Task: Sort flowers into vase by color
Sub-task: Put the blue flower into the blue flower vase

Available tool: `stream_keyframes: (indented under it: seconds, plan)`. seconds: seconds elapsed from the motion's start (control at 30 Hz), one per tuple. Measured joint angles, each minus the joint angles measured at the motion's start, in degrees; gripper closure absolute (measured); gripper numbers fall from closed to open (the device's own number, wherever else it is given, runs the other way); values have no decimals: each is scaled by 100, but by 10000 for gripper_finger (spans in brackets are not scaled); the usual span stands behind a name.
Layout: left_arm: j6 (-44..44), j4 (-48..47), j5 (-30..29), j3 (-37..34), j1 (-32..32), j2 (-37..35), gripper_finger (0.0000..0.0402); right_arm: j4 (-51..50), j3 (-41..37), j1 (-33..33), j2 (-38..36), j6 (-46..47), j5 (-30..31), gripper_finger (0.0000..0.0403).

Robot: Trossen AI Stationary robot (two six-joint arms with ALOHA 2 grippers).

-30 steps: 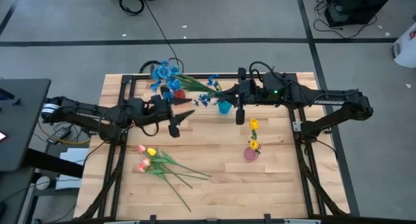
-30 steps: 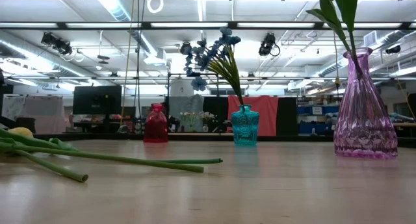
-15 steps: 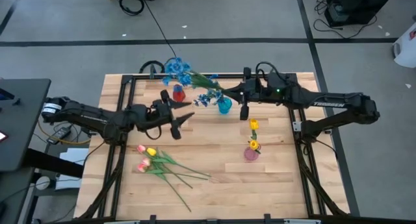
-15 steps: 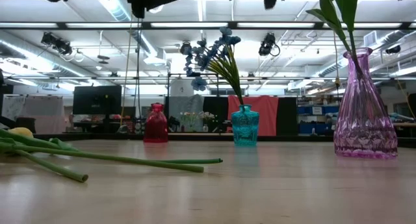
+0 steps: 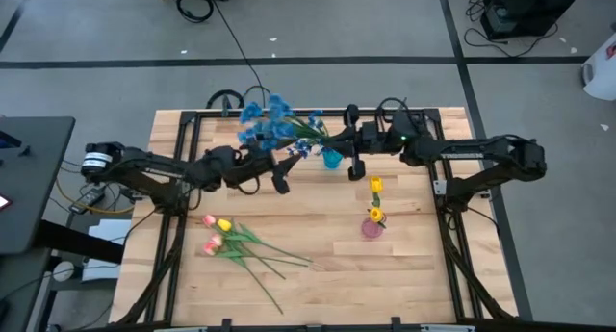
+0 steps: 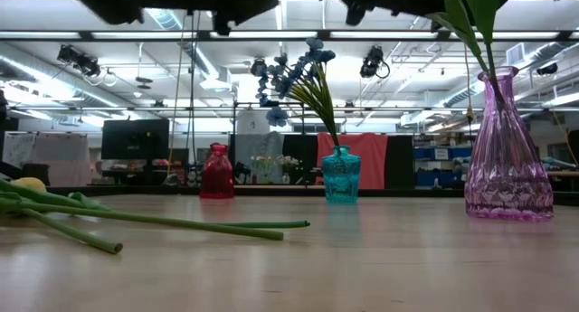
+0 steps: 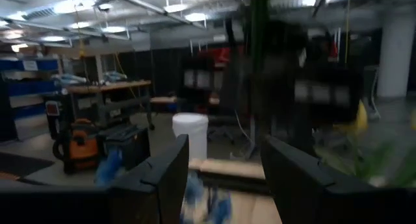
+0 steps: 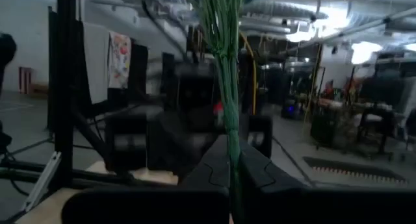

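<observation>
Left gripper (image 5: 280, 181), fingers spread and empty, hangs beside the blue spray (image 5: 269, 121). Spray's stem runs rightward to the right gripper (image 5: 339, 142), clamped shut on it directly above the teal vase (image 5: 332, 159). Right arm is nearer.

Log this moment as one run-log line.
right gripper: shut on blue flower stems | left gripper: open, empty, nearby | teal vase: blue flowers in | tulips: on table

Right arm (image 5: 472, 151): white lettering along the link, too small to read.
Elsewhere: no text, labels or numbers legible.
</observation>
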Motion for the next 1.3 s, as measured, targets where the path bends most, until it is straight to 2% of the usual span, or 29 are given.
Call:
stream_keyframes:
  seconds: [0.17, 0.37, 0.73, 0.93, 1.07, 1.2, 1.3]
  plan:
    - [-98, -58, 273, 502, 110, 305, 203, 80, 39, 1, 258, -14, -28, 394]
    - [-67, -71, 354, 698, 175, 376, 203, 83, 39, 68, 279, -217, -8, 394]
    - [-56, -87, 1069, 1162, 248, 508, 203, 125, 39, 99, 281, -583, 330, 394]
    - [-43, -104, 905, 1221, 268, 523, 206, 142, 41, 112, 281, -564, 328, 394]
    - [31, -72, 839, 1221, 309, 523, 238, 113, 41, 141, 281, -570, 325, 394]
    - [179, -76, 818, 1221, 339, 523, 302, 104, 41, 175, 281, -579, 367, 385]
    - [224, -100, 844, 1221, 342, 523, 355, 44, 41, 177, 281, -422, 431, 361]
